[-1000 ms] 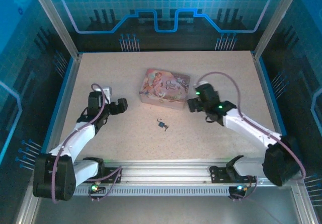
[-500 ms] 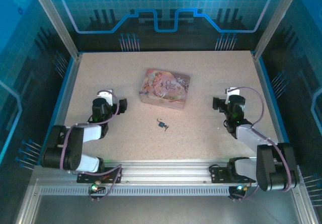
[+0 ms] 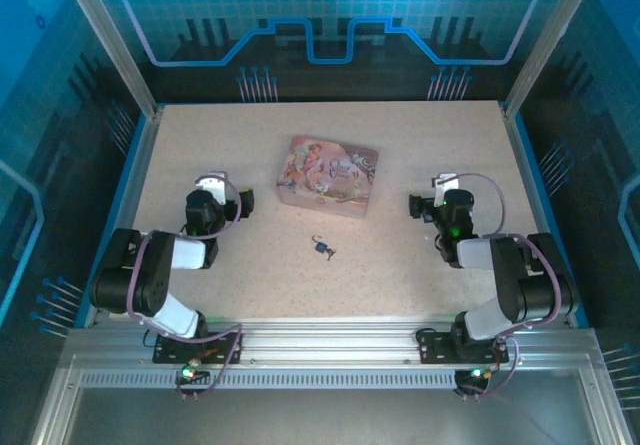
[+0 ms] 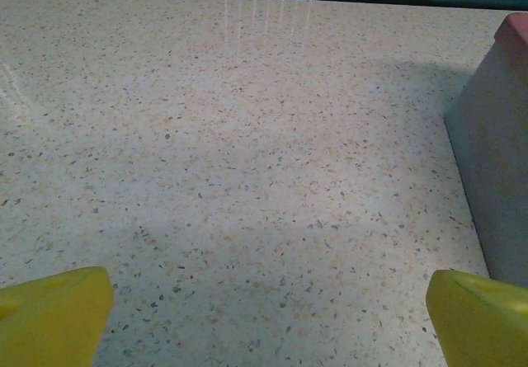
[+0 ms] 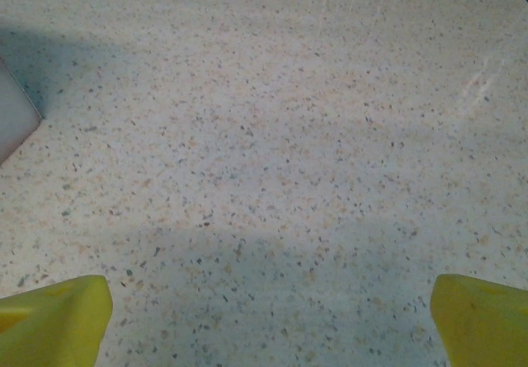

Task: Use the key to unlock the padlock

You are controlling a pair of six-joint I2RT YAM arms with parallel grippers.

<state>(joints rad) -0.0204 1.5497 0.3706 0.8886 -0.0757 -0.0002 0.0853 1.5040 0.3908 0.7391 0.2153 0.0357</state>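
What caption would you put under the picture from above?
Left hand and right hand open and empty either side of the pink tin; the tiny padlock lies untouched on the table.

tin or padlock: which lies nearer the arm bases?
The padlock: tiny and dark blue, it lies in front of the pink tin, which is much bigger and sits farther back.

The tabletop is showing pale beige flecked with fine dark speckles. The tin is wearing pink with a pastel illustration. The padlock is showing a dark bluish body and silvery shackle, the key dark grey. The left gripper and right gripper are showing yellow fingertips
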